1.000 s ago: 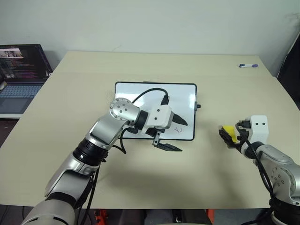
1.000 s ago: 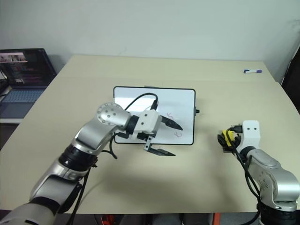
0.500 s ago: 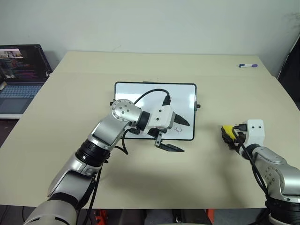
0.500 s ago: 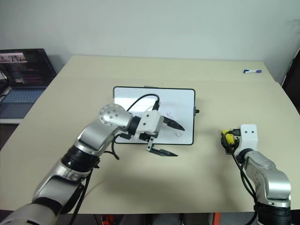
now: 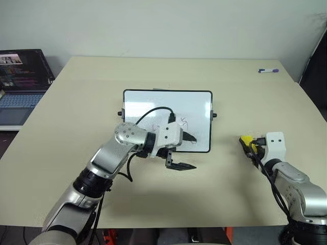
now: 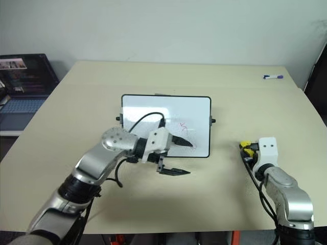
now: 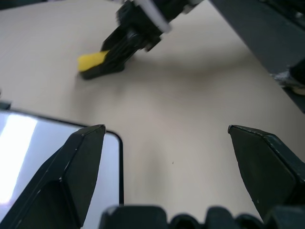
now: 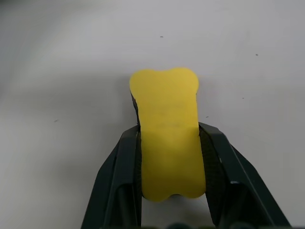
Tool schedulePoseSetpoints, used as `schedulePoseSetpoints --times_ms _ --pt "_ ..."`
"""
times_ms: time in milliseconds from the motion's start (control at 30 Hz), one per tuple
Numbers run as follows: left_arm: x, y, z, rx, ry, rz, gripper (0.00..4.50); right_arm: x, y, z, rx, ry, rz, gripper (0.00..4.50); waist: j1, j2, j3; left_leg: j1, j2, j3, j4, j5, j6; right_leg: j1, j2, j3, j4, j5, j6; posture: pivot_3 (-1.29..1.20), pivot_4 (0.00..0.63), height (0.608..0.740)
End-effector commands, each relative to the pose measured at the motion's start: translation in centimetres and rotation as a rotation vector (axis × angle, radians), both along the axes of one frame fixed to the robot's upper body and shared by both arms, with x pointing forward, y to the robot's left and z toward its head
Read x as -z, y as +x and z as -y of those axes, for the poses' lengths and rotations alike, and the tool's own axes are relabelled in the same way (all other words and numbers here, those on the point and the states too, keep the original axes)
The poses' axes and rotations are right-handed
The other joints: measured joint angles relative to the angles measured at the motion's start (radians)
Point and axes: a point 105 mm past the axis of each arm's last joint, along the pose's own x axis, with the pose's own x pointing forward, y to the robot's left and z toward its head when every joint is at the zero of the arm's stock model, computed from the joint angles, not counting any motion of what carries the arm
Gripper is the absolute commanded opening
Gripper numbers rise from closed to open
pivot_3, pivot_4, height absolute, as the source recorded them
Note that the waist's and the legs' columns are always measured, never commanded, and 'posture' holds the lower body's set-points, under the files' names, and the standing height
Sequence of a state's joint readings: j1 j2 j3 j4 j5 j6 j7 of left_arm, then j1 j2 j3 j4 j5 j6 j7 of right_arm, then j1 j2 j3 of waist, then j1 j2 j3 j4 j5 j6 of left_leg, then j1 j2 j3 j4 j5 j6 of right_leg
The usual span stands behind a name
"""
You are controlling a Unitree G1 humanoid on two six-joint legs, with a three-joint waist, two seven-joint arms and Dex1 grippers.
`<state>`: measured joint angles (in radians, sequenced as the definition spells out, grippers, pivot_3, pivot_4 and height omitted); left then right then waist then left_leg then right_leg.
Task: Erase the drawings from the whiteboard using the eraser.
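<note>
The whiteboard (image 5: 153,104) lies flat in the middle of the table, black-framed. Small red and dark drawings (image 5: 182,122) sit near its front right part, partly hidden by my left gripper (image 5: 189,152). That gripper hangs open over the board's front right corner, with one finger (image 5: 188,137) above the board and the other above the bare table. The yellow eraser (image 8: 169,119) lies on the table to the right of the board. My right gripper (image 8: 169,134) is shut on it, a black finger (image 8: 125,164) pressing each long side. The eraser (image 7: 92,61) and the board's corner (image 7: 112,157) are in the left wrist view too.
An open laptop (image 5: 21,76) stands off the table's far left corner. A white-and-blue marker pen (image 5: 269,70) lies at the far right of the table (image 5: 92,81). Bare tabletop runs between the board and the eraser.
My right gripper has shut on the eraser, which lay between its open fingers a second ago. My left gripper has sunk a little over the board's front right corner.
</note>
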<state>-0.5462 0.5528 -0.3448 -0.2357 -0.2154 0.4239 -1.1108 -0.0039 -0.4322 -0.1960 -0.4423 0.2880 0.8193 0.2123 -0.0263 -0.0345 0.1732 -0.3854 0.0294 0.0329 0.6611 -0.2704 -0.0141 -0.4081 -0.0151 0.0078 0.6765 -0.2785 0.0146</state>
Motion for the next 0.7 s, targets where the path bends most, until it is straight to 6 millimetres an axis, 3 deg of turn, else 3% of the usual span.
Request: schedulePoseSetpoints --times_ms 33,67,167,367,567,700 --pt "-0.9 0.9 -1.6 -0.196 -0.037 0.039 4.50 -2.8 -0.9 -2.5 -0.152 -0.056 0.145 1.28 -0.002 0.000 0.000 0.000 0.000 0.000 0.000 0.000 0.000 0.000 -0.001 0.000 0.000 0.000 0.000 0.00 0.150 0.740" --pt "-0.9 0.8 -1.8 -0.222 -0.045 0.034 4.50 -3.0 -1.1 -2.8 -0.166 -0.038 0.149 1.28 -0.002 0.000 0.000 0.000 0.000 0.000 0.000 0.000 0.000 0.000 -0.001 0.000 0.000 0.000 0.000 0.00 0.150 0.740" --pt "-0.5 0.7 -3.4 -0.376 -0.061 -0.004 4.50 -5.7 -1.6 -6.2 -0.327 -0.033 0.234 1.28 -0.005 0.000 0.000 0.001 0.000 0.001 0.001 0.000 0.000 0.000 -0.002 0.000 0.002 0.000 0.001 0.00 0.150 0.740" --pt "0.4 1.3 -6.4 -0.573 -0.011 -0.014 4.50 -8.8 -0.7 -10.4 -0.539 -0.239 0.364 1.28 -0.003 -0.001 0.001 0.004 0.000 -0.001 0.001 0.000 0.000 0.002 -0.002 -0.001 0.003 0.000 0.001 0.00 0.150 0.740" --pt "1.6 0.7 -7.8 -0.634 0.065 -0.043 4.50 -8.7 1.4 -13.4 -0.681 -0.444 0.430 1.28 -0.002 -0.002 0.001 0.002 -0.001 0.000 0.001 0.000 0.000 0.001 -0.003 -0.001 0.000 0.000 0.000 0.00 0.150 0.740" --pt "1.8 -0.5 -7.0 -0.577 0.085 -0.068 4.50 -8.7 4.0 -14.8 -0.690 -0.539 0.454 1.28 -0.002 -0.003 0.002 0.002 -0.001 0.000 0.001 0.000 0.000 0.001 -0.004 -0.001 0.000 0.002 -0.002 0.00 0.150 0.740"
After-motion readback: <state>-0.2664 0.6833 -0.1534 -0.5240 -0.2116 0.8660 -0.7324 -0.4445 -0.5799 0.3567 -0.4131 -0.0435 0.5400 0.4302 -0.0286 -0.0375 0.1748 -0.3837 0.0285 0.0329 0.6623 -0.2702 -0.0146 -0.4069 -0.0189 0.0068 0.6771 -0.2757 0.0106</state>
